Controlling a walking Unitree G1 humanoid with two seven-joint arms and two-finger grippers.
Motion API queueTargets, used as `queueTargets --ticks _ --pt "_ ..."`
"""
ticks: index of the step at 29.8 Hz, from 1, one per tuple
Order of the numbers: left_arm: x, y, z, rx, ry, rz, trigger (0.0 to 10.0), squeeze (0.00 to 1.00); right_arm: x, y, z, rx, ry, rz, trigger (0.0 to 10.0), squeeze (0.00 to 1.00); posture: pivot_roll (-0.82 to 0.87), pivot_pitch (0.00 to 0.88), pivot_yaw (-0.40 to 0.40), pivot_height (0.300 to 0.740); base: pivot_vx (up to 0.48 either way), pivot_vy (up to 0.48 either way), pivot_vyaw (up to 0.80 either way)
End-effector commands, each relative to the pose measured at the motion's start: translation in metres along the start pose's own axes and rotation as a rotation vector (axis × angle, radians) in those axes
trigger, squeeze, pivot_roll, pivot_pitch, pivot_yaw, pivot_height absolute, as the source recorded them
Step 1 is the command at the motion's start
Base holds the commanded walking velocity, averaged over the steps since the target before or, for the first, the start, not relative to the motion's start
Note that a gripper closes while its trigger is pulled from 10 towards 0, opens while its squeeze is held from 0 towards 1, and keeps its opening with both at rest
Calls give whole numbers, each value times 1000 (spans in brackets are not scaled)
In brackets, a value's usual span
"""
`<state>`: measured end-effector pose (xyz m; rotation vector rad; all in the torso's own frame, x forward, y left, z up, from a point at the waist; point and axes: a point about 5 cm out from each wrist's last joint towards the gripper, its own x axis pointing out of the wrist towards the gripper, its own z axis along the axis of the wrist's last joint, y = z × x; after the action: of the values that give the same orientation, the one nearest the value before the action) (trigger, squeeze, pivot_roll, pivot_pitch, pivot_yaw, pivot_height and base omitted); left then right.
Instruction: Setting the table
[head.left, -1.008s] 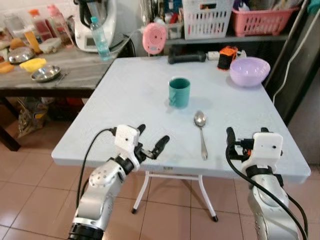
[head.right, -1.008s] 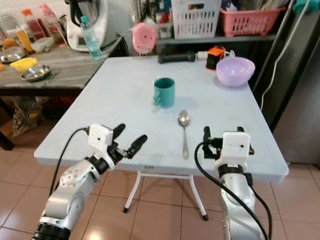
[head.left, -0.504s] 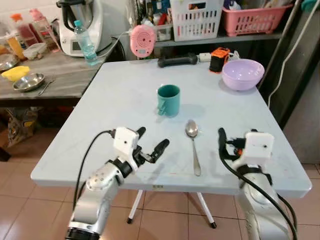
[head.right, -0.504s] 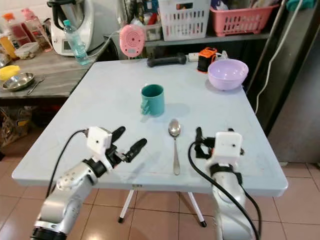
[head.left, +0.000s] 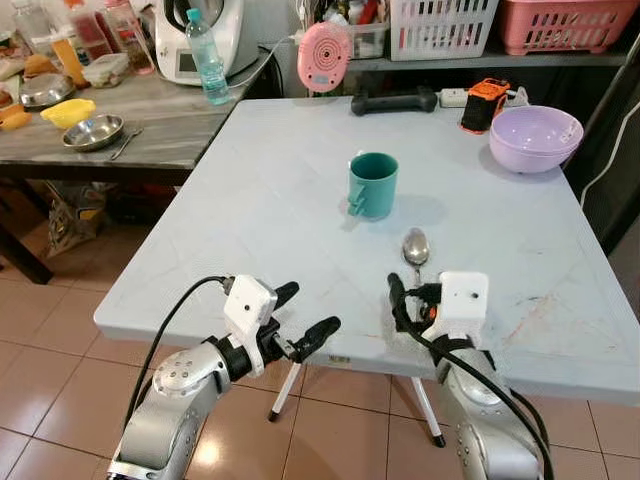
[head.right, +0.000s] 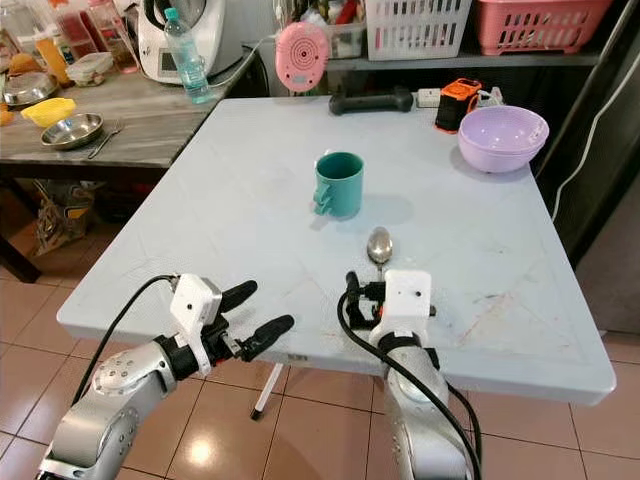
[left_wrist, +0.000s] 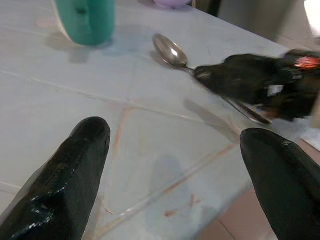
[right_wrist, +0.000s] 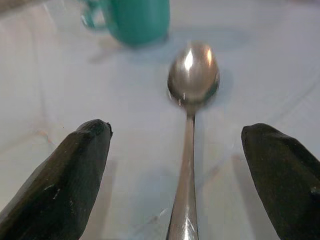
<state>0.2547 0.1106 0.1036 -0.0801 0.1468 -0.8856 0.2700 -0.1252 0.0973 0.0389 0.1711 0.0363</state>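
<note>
Pale blue-grey laminate forms the table (head.left: 250, 190), which carries a teal mug (head.left: 373, 184) near its centre, a steel spoon (head.left: 415, 246) just in front of the mug, and a lilac bowl (head.left: 535, 138) at the far right corner. In the left eye view, the right gripper (head.left: 410, 300) sits over the spoon's handle near the front edge. The left gripper (head.left: 303, 322) hovers at the front edge, fingers spread and empty.

In the right eye view, the same layout applies: the mug (head.right: 339, 183) stands behind the spoon (head.right: 379, 244), with bare tabletop to the robot's left of both.

In the left wrist view, both fingers (left_wrist: 75, 185) stand wide apart, holding nothing. The spoon (left_wrist: 172, 51) lies ahead, with the right gripper (left_wrist: 250, 80) over its handle.

In the right wrist view, the fingers (right_wrist: 65, 185) are parted widely on either side of the spoon (right_wrist: 192, 80); the handle runs between them, ungrasped. The mug (right_wrist: 137, 20) stands just beyond the spoon bowl.

Judged step: approach to grasp the spoon. The next move calls for lowering and closing on the thin, flat handle. The front edge is near, so room lies forward and leftward.
</note>
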Motion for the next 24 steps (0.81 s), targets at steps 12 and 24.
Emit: queueTargets --ticks 12,24 --pt "-2 -12 10 -13 -10 -68 10000 0 25 13 6 48 47 -8 8510 0 -91 75 103 740 0 0 0" --pt "-2 -19 15 -65 8 -169 10000 0 29 15 -2 104 125 -54 0 0 -92 77 100 740 0 0 0"
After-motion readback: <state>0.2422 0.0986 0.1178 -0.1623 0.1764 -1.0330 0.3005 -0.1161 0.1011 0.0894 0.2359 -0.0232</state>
